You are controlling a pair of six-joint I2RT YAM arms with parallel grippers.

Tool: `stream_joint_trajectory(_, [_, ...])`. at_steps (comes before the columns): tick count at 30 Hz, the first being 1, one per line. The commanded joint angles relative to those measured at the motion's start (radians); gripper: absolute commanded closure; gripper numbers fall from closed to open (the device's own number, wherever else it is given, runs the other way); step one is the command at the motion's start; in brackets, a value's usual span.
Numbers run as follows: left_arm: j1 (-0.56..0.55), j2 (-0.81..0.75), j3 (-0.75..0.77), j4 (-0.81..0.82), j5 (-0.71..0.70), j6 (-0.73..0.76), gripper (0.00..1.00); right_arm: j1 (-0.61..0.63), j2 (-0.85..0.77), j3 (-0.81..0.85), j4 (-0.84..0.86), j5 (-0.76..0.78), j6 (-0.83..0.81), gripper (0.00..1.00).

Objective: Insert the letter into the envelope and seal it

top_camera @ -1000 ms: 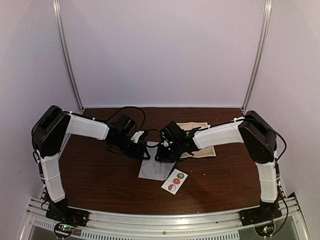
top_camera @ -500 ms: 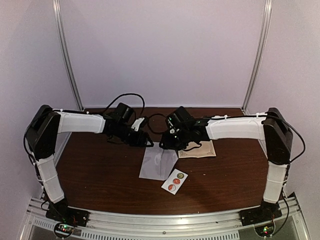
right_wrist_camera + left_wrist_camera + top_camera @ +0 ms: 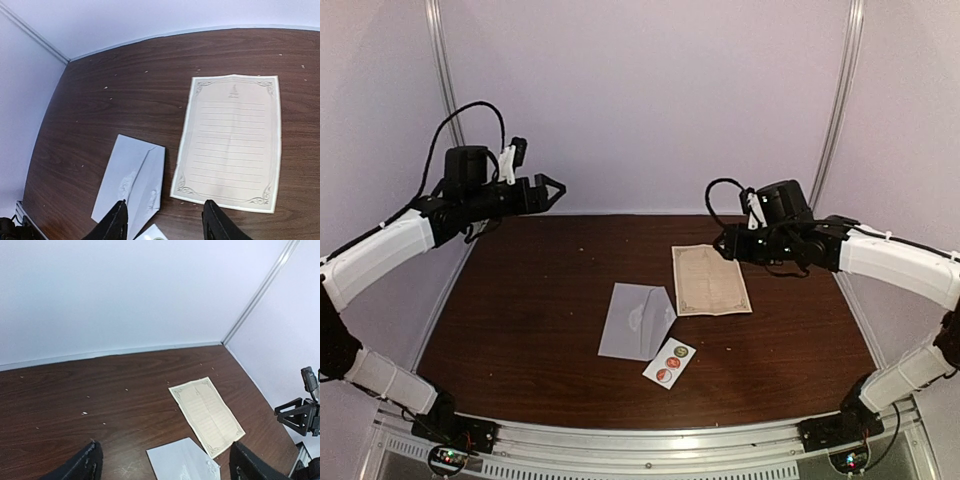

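Both left hand (image 3: 556, 188) and right hand (image 3: 722, 243) hang open; the letter (image 3: 710, 280) lies outside, just beside the envelope (image 3: 635, 320).

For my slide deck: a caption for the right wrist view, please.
Lined letter flat beside the pale grey envelope on the table, right jaws open above them.

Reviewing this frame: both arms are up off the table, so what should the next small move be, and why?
Probably lower the right gripper toward the letter. The letter lies flat and unfolded on the table beside the envelope, not inside it. Neither gripper holds anything, and the right gripper hangs open above the letter, nearer to it than the left.
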Motion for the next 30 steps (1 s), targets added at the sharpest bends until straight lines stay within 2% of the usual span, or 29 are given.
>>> stream_joint_trajectory(1, [0.107, -0.077, -0.078, 0.019, -0.044, 0.016, 0.09, -0.168, -0.041, -0.129, 0.032, -0.121, -0.066, 0.48])
stream_joint_trajectory(7, [0.242, -0.104, -0.144, 0.009, -0.083, 0.084, 0.07, -0.392, 0.016, -0.227, 0.15, -0.417, -0.105, 0.49])
stream_joint_trajectory(10, [0.262, -0.112, -0.179, 0.019, -0.089, 0.086, 0.07, -0.453, 0.071, -0.247, 0.187, -0.489, -0.111, 0.5])
stream_joint_trajectory(16, [0.263, -0.13, -0.193, 0.027, -0.088, 0.09, 0.07, -0.469, 0.172, -0.265, 0.198, -0.506, -0.118, 0.54])
stream_joint_trajectory(30, [0.263, -0.131, -0.199, 0.027, -0.076, 0.088, 0.07, -0.469, 0.184, -0.451, 0.353, -0.517, 0.011, 0.56])
